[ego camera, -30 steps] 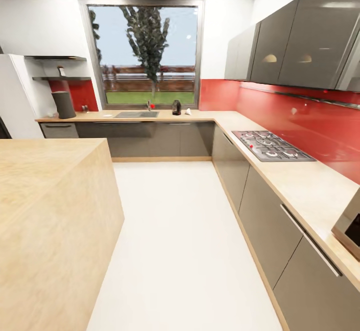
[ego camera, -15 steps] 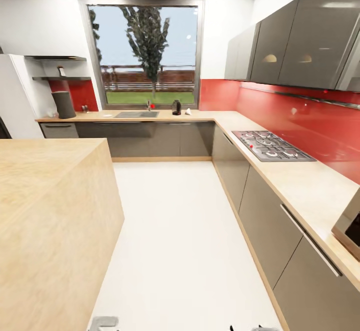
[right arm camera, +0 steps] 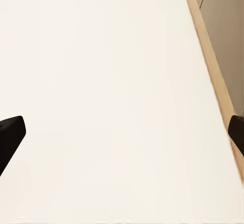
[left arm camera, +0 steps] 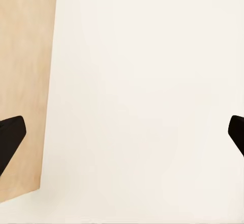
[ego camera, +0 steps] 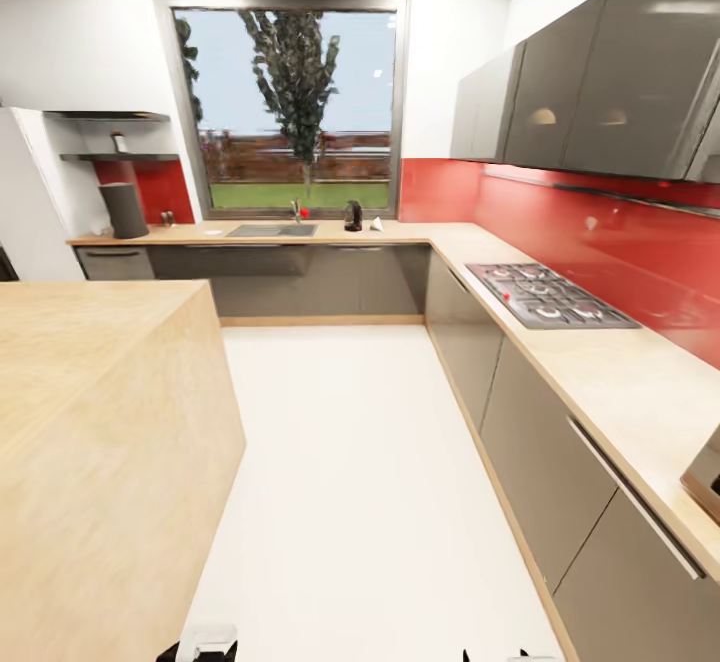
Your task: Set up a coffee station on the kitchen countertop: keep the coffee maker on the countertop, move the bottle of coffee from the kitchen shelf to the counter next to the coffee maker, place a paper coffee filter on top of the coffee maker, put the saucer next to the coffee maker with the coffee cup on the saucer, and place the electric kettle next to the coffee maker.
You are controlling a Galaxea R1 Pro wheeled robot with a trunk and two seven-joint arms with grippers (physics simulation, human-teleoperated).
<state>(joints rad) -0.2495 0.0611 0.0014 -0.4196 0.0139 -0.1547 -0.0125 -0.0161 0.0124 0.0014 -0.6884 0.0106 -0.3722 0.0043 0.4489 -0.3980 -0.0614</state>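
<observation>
One coffee maker [ego camera: 124, 210] is standing on the kitchen countertop [ego camera: 400, 233]; one bottle of coffee [ego camera: 119, 142] is sitting on the kitchen shelf [ego camera: 118, 157]. Both the left gripper [left arm camera: 122, 137] and right gripper [right arm camera: 122, 137] are gaping wide over floor. No lettering is reading legibly.

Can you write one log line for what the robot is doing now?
phase: on its way | left gripper: open, empty | right gripper: open, empty | kitchen countertop: far ahead
</observation>
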